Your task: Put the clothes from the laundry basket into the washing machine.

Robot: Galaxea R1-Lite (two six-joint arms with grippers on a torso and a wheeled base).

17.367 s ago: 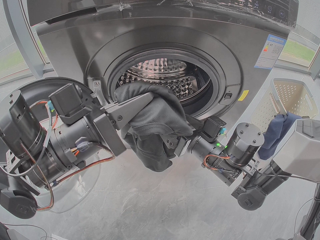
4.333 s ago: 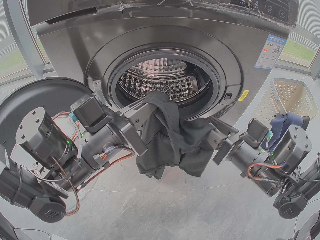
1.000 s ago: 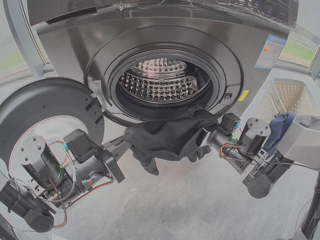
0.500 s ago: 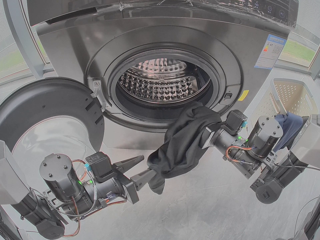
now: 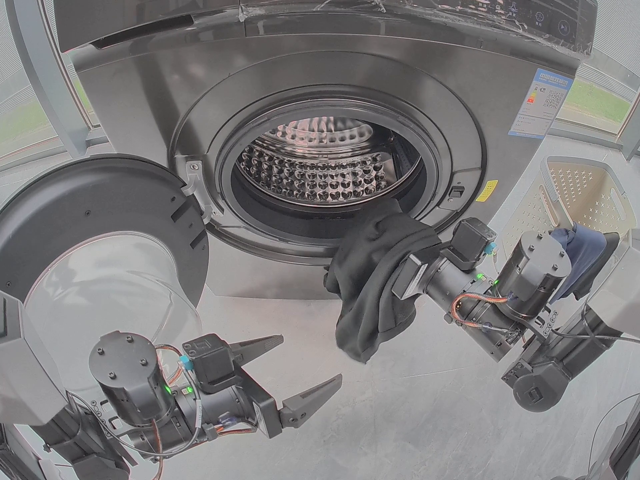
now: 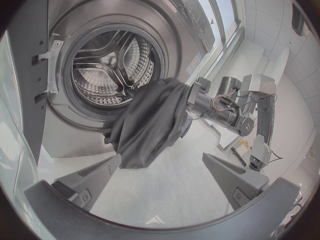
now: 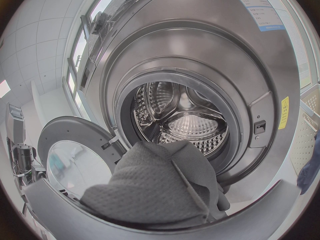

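R claw (image 5: 390, 258) pinching black garment (image 5: 371, 288) at washer (image 5: 200, 81) port rim; L claw (image 5: 308, 360) spread, empty, below port. Loading step. Next: shove garment deep into drum (image 5: 320, 171), release.

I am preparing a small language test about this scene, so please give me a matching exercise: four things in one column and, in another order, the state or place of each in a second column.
Things:
1. left gripper
2. dark garment
3. machine door
4. blue garment

States or places:
A. draped over the rim of the laundry basket
B. swung open, on the robot's left
C. open, holding nothing
D. hanging before the lower rim of the drum

Pairs: 1-C, 2-D, 3-B, 4-A.
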